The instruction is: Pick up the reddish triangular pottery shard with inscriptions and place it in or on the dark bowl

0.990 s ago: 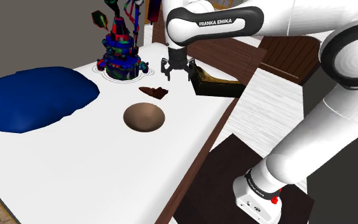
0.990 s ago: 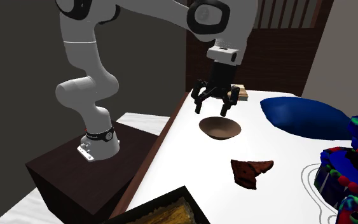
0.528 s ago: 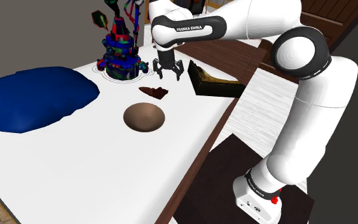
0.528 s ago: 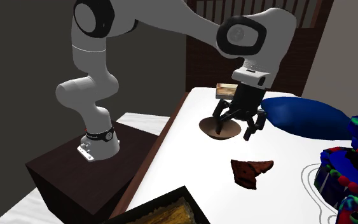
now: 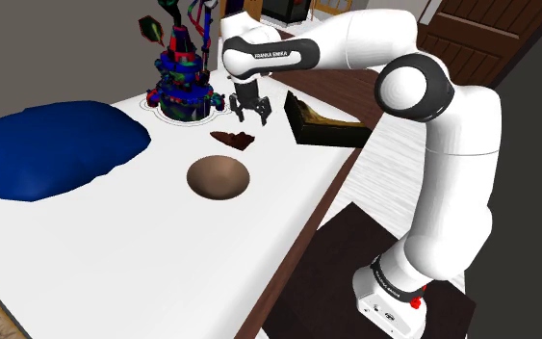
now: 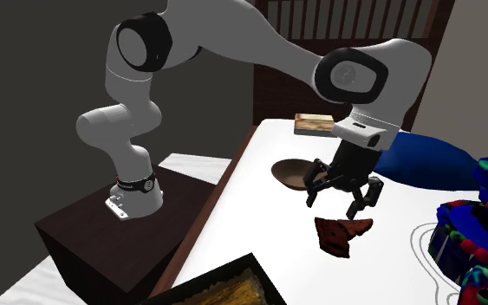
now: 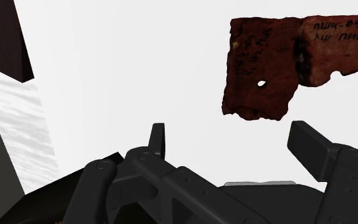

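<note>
The shoulder camera sits by the stand [image 5: 328,272], lower right of its frame, looking down the white surface [image 5: 143,252]. The second camera faces back at the arm [image 6: 120,126]. The wrist camera peers past the tool [image 7: 228,131], close. All see the shard [image 5: 232,140].

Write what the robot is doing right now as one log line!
pottery shard: flat on table, not held | gripper: open, hovering beside pottery shard | brown bowl: empty

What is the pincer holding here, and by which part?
Nothing. The pincer is open and hovers clear of the reddish shard, which lies untouched on the white table.
</note>
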### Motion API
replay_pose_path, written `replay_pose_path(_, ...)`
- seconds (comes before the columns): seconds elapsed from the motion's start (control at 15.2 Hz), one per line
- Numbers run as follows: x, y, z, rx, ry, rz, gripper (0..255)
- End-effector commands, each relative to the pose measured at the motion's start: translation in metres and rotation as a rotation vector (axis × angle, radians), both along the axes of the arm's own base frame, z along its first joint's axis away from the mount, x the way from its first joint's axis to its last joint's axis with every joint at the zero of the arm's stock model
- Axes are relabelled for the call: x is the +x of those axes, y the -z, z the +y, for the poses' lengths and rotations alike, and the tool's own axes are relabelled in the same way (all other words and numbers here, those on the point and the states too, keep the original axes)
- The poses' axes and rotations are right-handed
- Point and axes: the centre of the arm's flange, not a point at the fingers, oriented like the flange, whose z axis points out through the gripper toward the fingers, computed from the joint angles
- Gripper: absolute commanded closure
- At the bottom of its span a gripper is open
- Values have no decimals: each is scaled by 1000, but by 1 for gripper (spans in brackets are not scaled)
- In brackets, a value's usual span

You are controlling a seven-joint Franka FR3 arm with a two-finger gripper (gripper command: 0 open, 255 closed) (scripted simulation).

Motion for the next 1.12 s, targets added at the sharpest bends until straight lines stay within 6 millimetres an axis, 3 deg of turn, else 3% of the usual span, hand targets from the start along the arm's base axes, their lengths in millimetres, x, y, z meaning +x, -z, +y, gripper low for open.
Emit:
replay_pose_path(0.0,-2,9,-3,0,1,-1,0)
replay_pose_path(0.13,-4,22,-6,0,1,-1,0)
replay_pose_path(0.66,-4,22,-6,0,1,-1,0)
replay_pose_path(0.73,-4,22,-6,0,1,-1,255)
replay_pose_path(1.06,-4,22,-6,0,1,-1,255)
